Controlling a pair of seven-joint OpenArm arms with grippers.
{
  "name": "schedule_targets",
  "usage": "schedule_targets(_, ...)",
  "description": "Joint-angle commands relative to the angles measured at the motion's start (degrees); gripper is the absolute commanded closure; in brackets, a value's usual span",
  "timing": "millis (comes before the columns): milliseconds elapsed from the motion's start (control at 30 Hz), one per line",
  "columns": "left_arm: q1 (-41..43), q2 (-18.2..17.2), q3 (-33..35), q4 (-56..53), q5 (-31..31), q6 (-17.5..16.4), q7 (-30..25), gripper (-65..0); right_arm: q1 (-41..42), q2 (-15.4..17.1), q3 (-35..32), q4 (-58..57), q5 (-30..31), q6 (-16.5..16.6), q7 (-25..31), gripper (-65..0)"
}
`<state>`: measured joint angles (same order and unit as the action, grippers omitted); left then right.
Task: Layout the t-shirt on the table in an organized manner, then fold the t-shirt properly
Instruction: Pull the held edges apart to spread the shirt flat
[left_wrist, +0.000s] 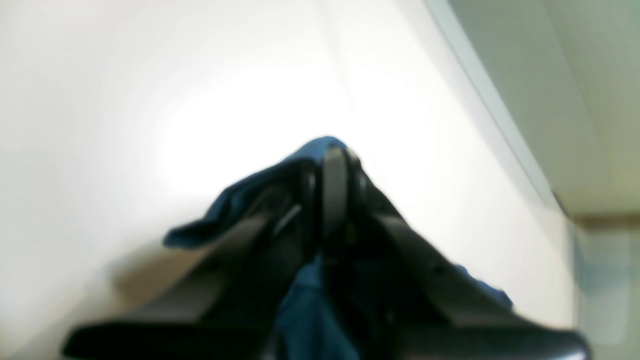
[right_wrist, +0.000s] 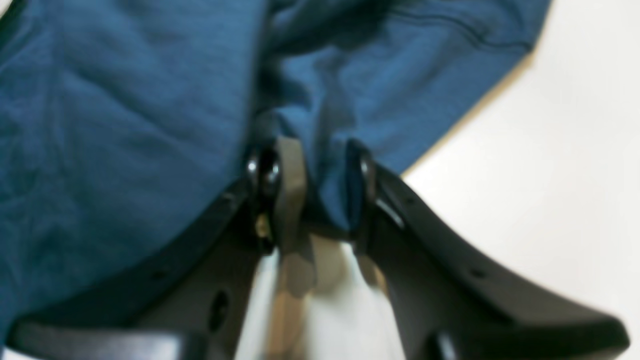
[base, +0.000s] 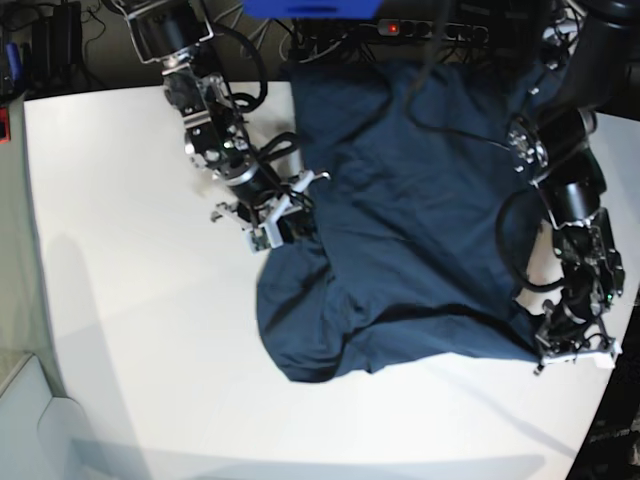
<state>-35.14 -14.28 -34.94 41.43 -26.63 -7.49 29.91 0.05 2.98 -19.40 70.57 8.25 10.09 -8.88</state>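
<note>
The dark navy t-shirt (base: 410, 220) lies spread over the white table (base: 130, 330), with its near edge bunched and rounded at the front left. My left gripper (left_wrist: 332, 165) is shut on a fold of the t-shirt (left_wrist: 240, 205) at the shirt's front right corner in the base view (base: 560, 345). My right gripper (right_wrist: 317, 170) is shut on a pinch of the t-shirt (right_wrist: 125, 100) at the shirt's left edge (base: 285, 225). The left wrist view is blurred.
The table's curved edge (left_wrist: 500, 115) runs close beside my left gripper, with floor beyond it. Cables and a power strip (base: 400, 25) lie past the far edge. White tabletop stretches to the left and front of the shirt.
</note>
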Motion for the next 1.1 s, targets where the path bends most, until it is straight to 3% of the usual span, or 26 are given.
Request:
schedule_targets(0, -2.4, -2.0, 0.1, 0.2, -1.0, -0.4, -1.9, -0.4, -0.9, 0.2, -0.2, -0.5, -0.1, 0.2, -5.5, -14.1)
schedule_targets(233, -3.1, -5.7, 0.1, -2.8, -1.0, -0.4, -2.4, -3.1, -0.9, 0.1, -0.2, -0.5, -0.1, 0.2, -5.8, -14.1)
schedule_targets(500, -2.1, -6.0, 0.1, -2.9, -1.0, -0.6, -2.2, -45.5, -0.9, 0.0, -0.2, -0.4, -0.1, 0.2, -5.8, -14.1)
schedule_targets(600, -1.0, -6.0, 0.0, -1.5, -1.2, -0.9, 0.3, -52.4, -0.9, 0.0, -0.3, -0.1, -0.1, 0.2, -5.8, -14.1)
schedule_targets(667, -0.2, -5.8, -1.1, 1.3, -2.2, -1.0, 4.9, -51.6, -0.9, 0.2, -0.3, 0.8, -0.1, 0.2, -5.8, -14.1)
schedule_targets(767, 4.5, -4.9, -5.3, 8.9, -9.2, -1.0, 13.8, -45.7, -0.9, 0.8, -0.2, 3.8, -0.1, 0.2, -5.9, -14.1)
schedule_targets(933, 16.4, 0.7, -8.3, 24.9, -23.4, -0.4, 21.7, -25.3, -0.9, 3.1, 0.0, 9.0, -0.1, 0.2, -5.9, -14.1)
schedule_targets(1067, 25.0, 5.6, -6.6, 32.5, -25.4, -0.4, 23.9, -13.5, -0.3, 4.5, 0.1, 10.5, -0.1, 0.2, -5.9, -14.1)
